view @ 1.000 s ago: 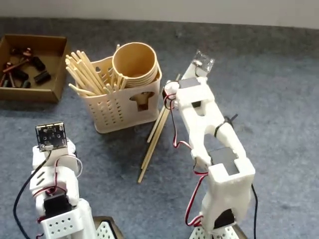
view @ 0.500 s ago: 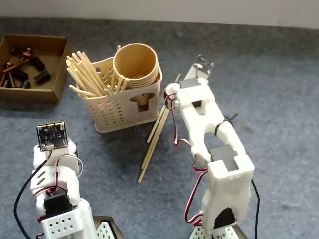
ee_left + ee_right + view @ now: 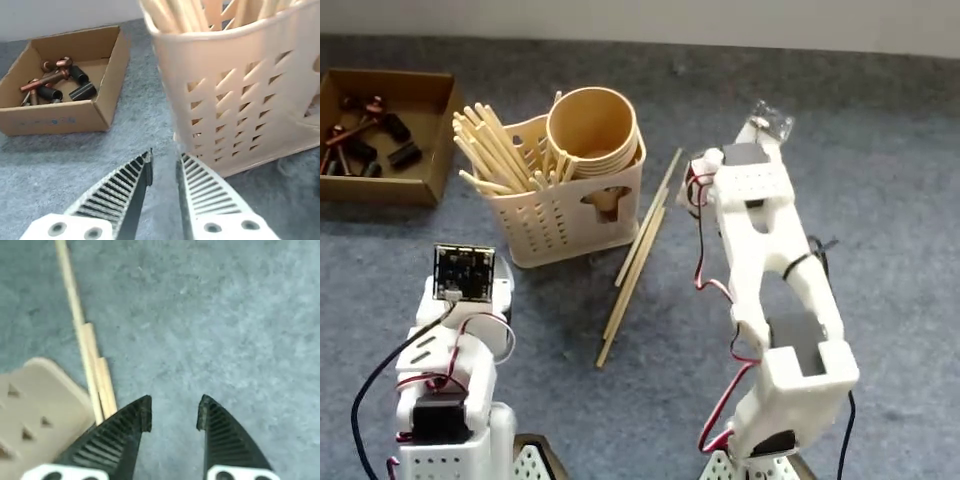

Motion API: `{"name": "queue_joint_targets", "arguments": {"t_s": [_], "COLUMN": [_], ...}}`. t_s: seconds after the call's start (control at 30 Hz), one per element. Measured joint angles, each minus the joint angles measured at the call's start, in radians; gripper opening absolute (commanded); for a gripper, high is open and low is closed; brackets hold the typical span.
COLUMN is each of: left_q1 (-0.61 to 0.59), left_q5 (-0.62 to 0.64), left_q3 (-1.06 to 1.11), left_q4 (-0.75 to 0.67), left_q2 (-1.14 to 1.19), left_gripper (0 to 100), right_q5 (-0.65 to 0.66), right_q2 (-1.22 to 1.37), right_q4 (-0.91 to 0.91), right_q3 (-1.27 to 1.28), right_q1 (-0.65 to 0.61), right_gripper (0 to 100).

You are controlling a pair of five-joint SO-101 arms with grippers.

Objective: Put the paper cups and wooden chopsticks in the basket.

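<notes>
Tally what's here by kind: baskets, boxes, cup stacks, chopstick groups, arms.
Basket: 1
Box: 1
Cup stack: 1
Chopstick groups: 2 (basket bundle, loose bundle)
Arms: 2 (left arm, right arm)
Total: 7

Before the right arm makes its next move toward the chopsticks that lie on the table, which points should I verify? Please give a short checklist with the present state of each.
1. The right hand is open and empty: ok.
2. The loose chopsticks sit between its fingers: not ok, they lie beside one finger.
3. The loose chopsticks lie flat beside the basket, with nothing on top: ok.
4. The paper cups are in the basket: ok.
5. The left hand is open and empty: ok.
6. The basket has room for more: cannot tell.
</notes>
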Motion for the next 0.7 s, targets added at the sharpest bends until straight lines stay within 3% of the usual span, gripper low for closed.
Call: {"name": "queue_joint_targets", "arguments": {"t_s": [0.47,0.7], "left_q1": [0.235,0.353], "left_q5": [-0.025,-0.025], "left_q3": [-0.081,-0.081], "left_q4": [0.077,0.078], "left_q2": [0.000,0.003], "left_gripper": [13,13], "right_q5": [0.028,0.028], "right_q2": [-0.440,-0.506], "right_q4": [0.003,-0.365], "right_q3": [0.423,0.732], "right_q1": [0.193,0.344], "right_gripper": [15.2,15.2]}}
